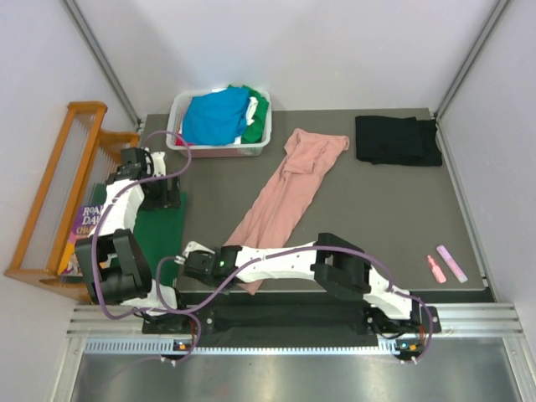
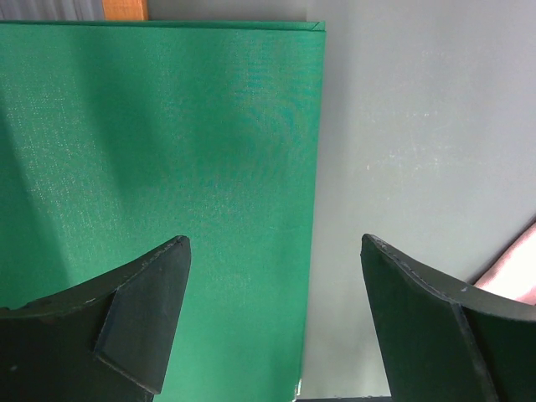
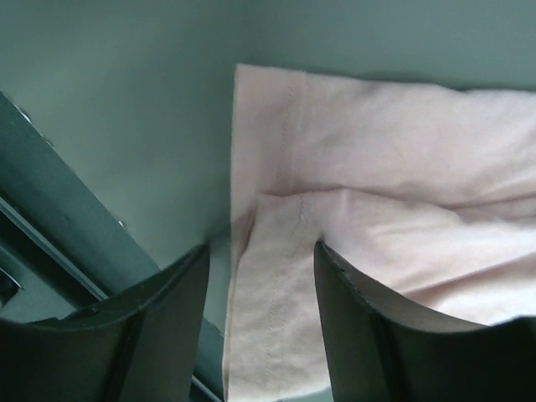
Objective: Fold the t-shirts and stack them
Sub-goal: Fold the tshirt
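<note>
Two pincers are mine, and the right pincer [image 1: 193, 266] is the one at work. It sits at the near hem of the pink shirt [image 1: 285, 197], whose long axis runs from 7 o'clock by my fingers to 1 o'clock at its far end. In the wrist view the hem corner lies between my half-closed jaws, the cloth doubled there; whether the pads truly bite it I cannot tell. The right arm lies low, stretched toward 9 o'clock along the near table edge, so I judge any fold must carry the hem toward 1 o'clock, along the shirt. My left pincer [image 2: 275, 241] hangs spread wide and empty over the edge of the board [image 2: 151, 151], at 10 o'clock from the hem and well apart from it. A folded black shirt [image 1: 398, 140] lies at 2 o'clock.
</note>
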Available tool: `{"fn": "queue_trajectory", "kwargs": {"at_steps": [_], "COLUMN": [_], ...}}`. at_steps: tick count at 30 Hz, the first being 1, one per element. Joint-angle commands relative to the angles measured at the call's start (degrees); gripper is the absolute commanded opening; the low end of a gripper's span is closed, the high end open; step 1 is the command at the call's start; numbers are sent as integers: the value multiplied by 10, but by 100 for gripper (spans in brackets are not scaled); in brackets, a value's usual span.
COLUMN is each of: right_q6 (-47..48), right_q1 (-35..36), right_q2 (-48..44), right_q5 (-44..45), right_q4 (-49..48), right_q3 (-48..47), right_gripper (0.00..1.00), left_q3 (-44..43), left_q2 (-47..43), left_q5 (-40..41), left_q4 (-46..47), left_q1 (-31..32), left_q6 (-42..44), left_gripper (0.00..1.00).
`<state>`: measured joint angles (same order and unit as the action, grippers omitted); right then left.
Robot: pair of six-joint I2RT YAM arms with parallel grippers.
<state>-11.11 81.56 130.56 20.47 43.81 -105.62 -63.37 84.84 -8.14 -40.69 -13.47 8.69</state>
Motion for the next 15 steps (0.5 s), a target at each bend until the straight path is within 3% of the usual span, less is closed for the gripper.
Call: {"fn": "queue_trajectory", "kwargs": {"at_steps": [1,15], "right_q6": [-10,-36], "right_q1": [-5,-50], "right_q2": [9,-19], "right_q5": [-11,-40], "right_q4": [-20,-74], "right_q3": [27,139], "right_gripper": [57,48], "left_q3": [-11,-13], "left_q2": [-24,-34], "left_q5": [-6,8], "left_q4": [15,13], "left_q1": [-5,-11], "left_q6": [5,22], "left_gripper": [87,87]}}
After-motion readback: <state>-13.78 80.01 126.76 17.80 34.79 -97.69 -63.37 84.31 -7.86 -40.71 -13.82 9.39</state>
